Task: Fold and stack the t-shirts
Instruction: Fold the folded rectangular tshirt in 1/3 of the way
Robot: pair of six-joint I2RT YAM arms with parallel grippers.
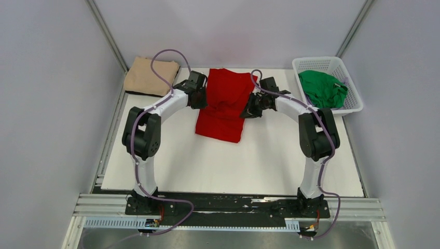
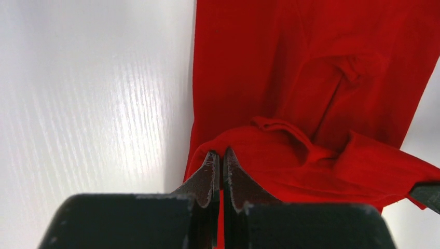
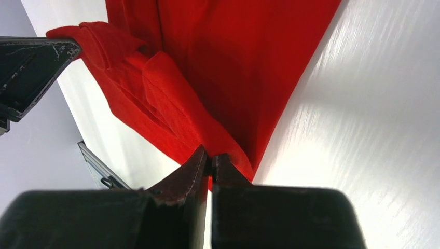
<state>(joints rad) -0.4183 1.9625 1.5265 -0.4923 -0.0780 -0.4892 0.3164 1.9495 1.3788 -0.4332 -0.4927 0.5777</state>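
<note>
Lying crumpled in basket (image 1: 346,110): green t-shirt (image 1: 322,88)

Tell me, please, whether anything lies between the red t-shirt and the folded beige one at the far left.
No loose object lies between the red t-shirt and the beige t-shirt. Only the left arm, with the left gripper shut on the red cloth, crosses that gap, and its purple cable loops over the beige one.

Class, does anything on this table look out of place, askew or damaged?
Nothing damaged. The green t-shirt lies crumpled in the white basket; the tan t-shirt sits folded. The left tool and right tool pinch the red t-shirt.
</note>
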